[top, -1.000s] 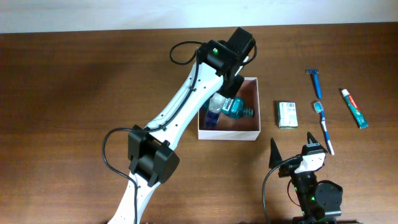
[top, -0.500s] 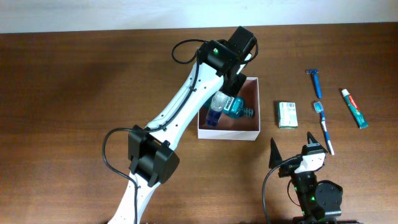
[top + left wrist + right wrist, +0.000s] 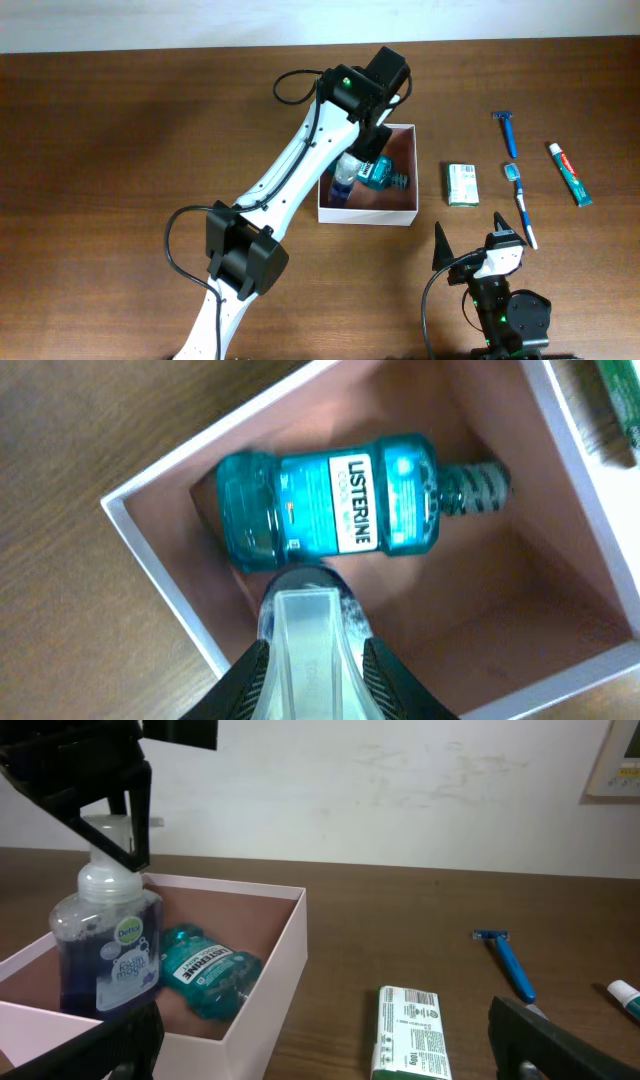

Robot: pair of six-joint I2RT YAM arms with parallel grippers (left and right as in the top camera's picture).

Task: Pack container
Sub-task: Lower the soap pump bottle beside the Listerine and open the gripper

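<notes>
The container (image 3: pixel 367 215) is a shallow square white box with a pinkish-brown inside, at mid-table. A teal mouthwash bottle (image 3: pixel 382 177) lies on its side in it, also seen in the left wrist view (image 3: pixel 330 500) and the right wrist view (image 3: pixel 205 975). My left gripper (image 3: pixel 360 152) is shut on the white pump top of a blue soap pump bottle (image 3: pixel 345 180), holding it upright inside the container's left part (image 3: pixel 310 630) (image 3: pixel 105 955). My right gripper (image 3: pixel 470 240) is open and empty near the front edge, right of the container.
A green soap box (image 3: pixel 462 184) lies just right of the container. Further right lie a blue razor (image 3: pixel 508 130), a toothbrush (image 3: pixel 521 205) and a toothpaste tube (image 3: pixel 570 173). The left arm stretches across the table's middle.
The left gripper and the pump bottle have shifted very slightly within the container. The right arm has not moved.
</notes>
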